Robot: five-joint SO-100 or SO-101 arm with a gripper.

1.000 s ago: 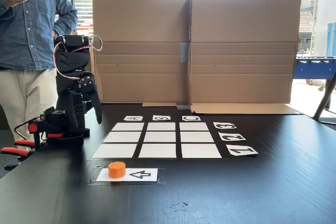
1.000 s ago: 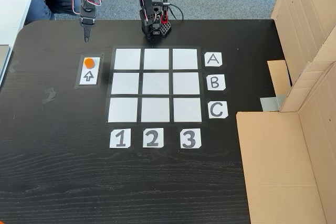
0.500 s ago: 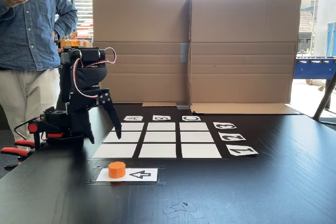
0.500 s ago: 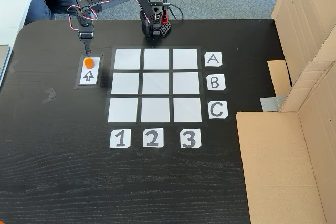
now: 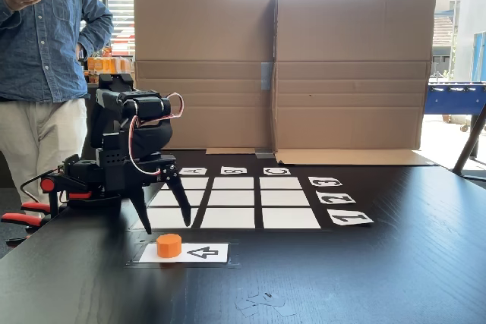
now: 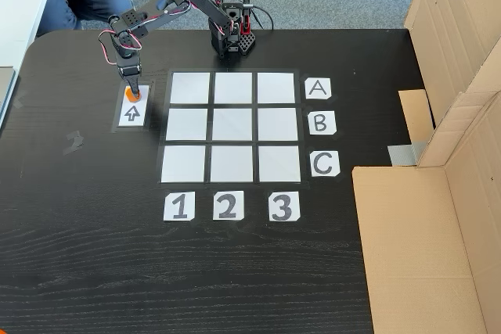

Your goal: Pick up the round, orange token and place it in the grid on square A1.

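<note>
The orange token [image 5: 168, 245] sits on one end of a white arrow card [image 5: 203, 252], just outside the grid [image 5: 231, 198]. My gripper [image 5: 168, 228] is open and points down, its two black fingers spread just above and behind the token without touching it. From above, the gripper [image 6: 132, 93] overlaps the token [image 6: 127, 95], and only an orange edge shows. Square A1 [image 6: 190, 87] is the corner cell beside the arrow card [image 6: 132, 113], in line with the A card [image 6: 317, 87] and the 1 card [image 6: 179, 206]. In the low fixed view, square A1 [image 5: 163, 216] lies right behind the fingers.
The arm's base [image 5: 83, 184] is clamped at the table's left edge in the low fixed view. A tall cardboard wall [image 5: 281, 66] stands behind the grid, and cardboard [image 6: 423, 217] lies along the table's right side seen from above. A person [image 5: 38, 58] stands behind the base.
The arm has reached out from near its base and lowered over the arrow card. The gripper has come down from above the table to just over the token, fingers spread.
</note>
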